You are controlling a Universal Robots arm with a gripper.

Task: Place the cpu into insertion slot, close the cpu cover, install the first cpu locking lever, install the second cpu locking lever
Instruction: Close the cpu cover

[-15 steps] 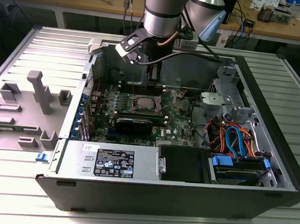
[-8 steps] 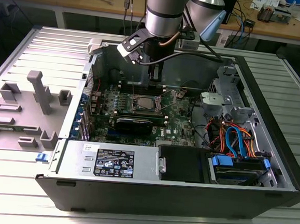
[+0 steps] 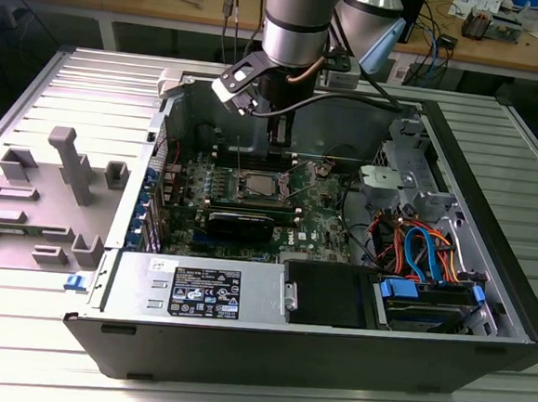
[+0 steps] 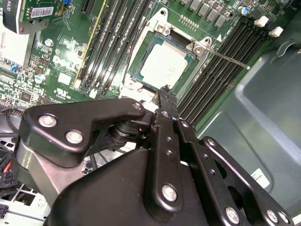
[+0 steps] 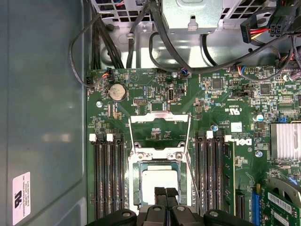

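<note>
While the ribbed silvery metal worktop [image 3: 14, 367] carries the open black-and-grey computer case [image 3: 331, 355], the green motherboard [image 3: 323, 224] lies inside it beneath the grey robot arm [image 3: 297, 22], whose black hand [image 5: 165, 191] hovers with fingertips pressed together, gripping nothing. Just under those tips the small square silver-topped cpu [image 5: 157, 179] sits in the silvery-rimmed square insertion slot [image 5: 137, 188] (its thin silvery windowed cpu cover [image 5: 160, 117] is swung open beside it), and a thin metal locking lever [image 4: 230, 60] angles away from the slot.
</note>
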